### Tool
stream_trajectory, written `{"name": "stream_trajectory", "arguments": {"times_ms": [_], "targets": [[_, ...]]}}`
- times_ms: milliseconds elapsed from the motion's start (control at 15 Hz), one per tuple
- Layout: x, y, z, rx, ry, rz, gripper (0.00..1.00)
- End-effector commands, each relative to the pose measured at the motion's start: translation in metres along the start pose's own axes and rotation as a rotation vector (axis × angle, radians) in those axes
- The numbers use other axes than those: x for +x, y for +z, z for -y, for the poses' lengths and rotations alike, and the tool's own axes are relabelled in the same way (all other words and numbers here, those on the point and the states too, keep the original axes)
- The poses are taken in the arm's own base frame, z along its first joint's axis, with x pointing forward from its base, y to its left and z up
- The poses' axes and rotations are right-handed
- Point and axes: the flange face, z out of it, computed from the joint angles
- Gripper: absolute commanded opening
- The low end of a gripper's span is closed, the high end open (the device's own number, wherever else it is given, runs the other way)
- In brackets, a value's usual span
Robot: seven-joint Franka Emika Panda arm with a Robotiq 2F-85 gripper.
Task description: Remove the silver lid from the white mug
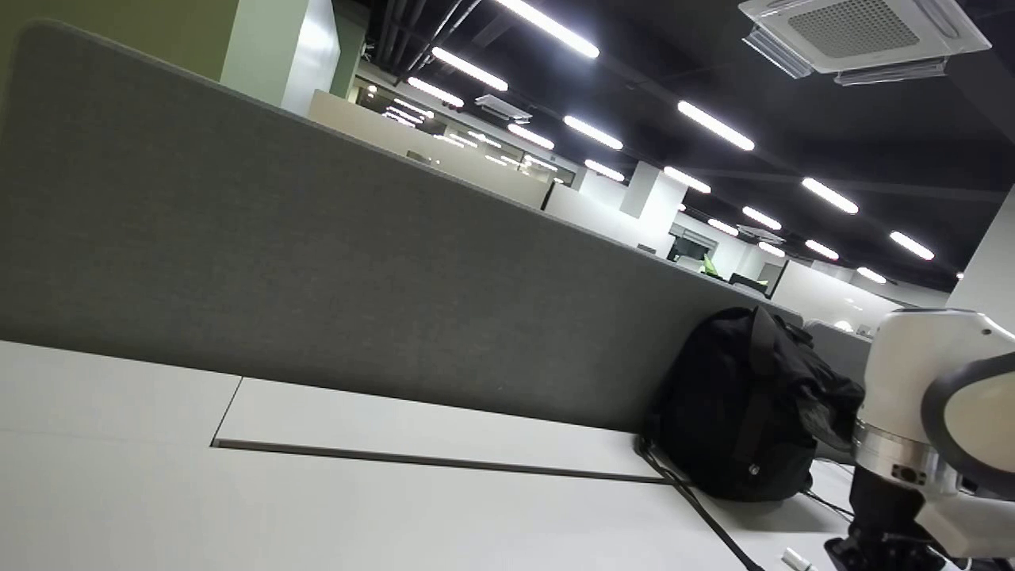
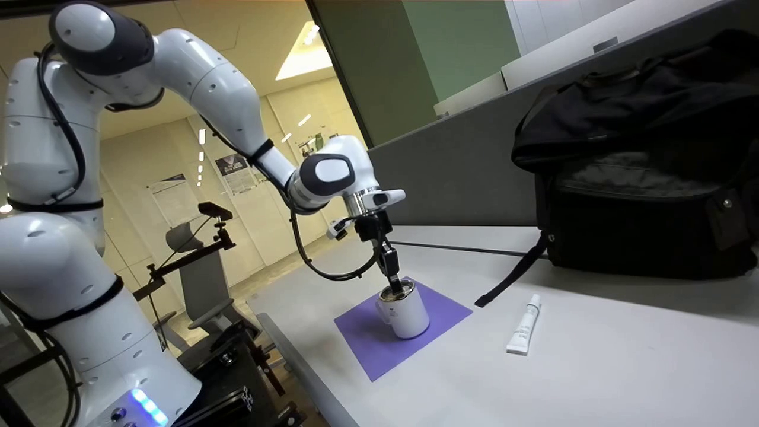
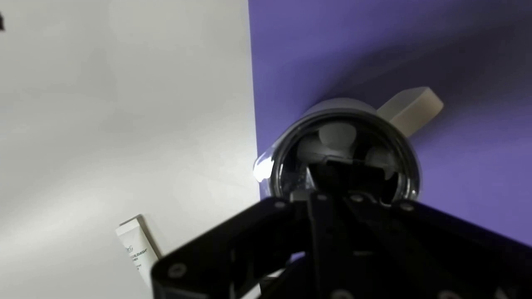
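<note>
A white mug (image 2: 409,318) stands upright on the purple sheet, its handle on the side toward the robot base; the handle also shows in the wrist view (image 3: 411,110). The shiny silver lid (image 2: 388,295) sits on the mug's top; the wrist view shows it dark and mirror-like (image 3: 305,151). My gripper (image 2: 396,288) points down at the lid's middle. In the wrist view the black fingers (image 3: 347,178) are together at the lid's centre and hide what is between them. Mug and lid are out of view in an exterior view where only the wrist and upper gripper show.
The purple sheet (image 2: 367,335) lies under the mug on the white table (image 2: 593,373). A white tube (image 2: 524,326) lies beside the sheet. A black backpack (image 2: 640,207) with a trailing strap (image 2: 513,277) stands against the grey partition (image 2: 462,184).
</note>
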Motion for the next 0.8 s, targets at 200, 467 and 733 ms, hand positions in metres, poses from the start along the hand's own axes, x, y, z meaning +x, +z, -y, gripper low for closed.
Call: {"name": "stream_trajectory", "arguments": {"times_ms": [200,467,733], "targets": [[0.003,0.003,0.008,0.026,-0.015,-0.011,0.0],[0.002,0.005,0.012,0.052,-0.013,-0.01,0.0],[0.002,0.001,0.013,0.094,0.007,-0.031,0.0]]}}
